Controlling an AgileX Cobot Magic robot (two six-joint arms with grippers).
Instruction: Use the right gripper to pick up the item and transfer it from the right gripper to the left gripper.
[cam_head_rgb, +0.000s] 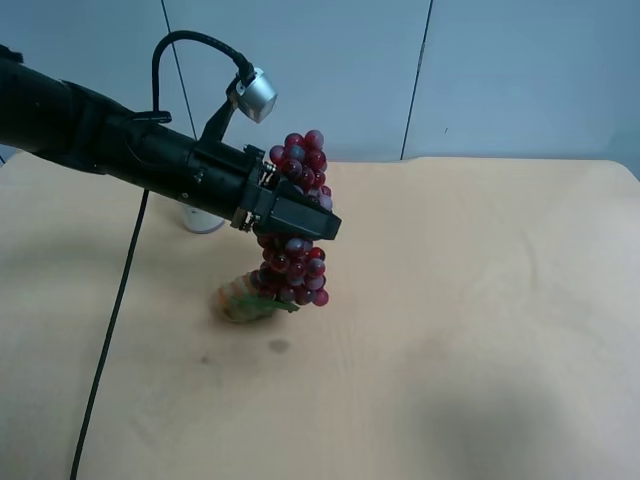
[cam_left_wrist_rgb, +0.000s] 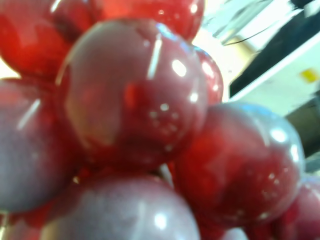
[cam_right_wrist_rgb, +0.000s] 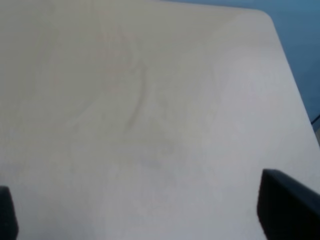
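Note:
The bunch of dark red and purple grapes hangs upright above the table, its green leaf at the low end. My left gripper, on the black arm with the silver cylinder, is shut across the middle of the bunch, with grapes showing above and below its jaws. In the left wrist view the grapes fill the picture. My right gripper is open and empty over bare table; only its two black fingertips show. The right arm is out of the exterior high view.
An orange-and-cream ribbed loaf-shaped thing lies on the table just under the hanging grapes. A white can stands behind the left arm, mostly hidden. A black cable runs down the table's left side. The right wrist view shows the table's corner.

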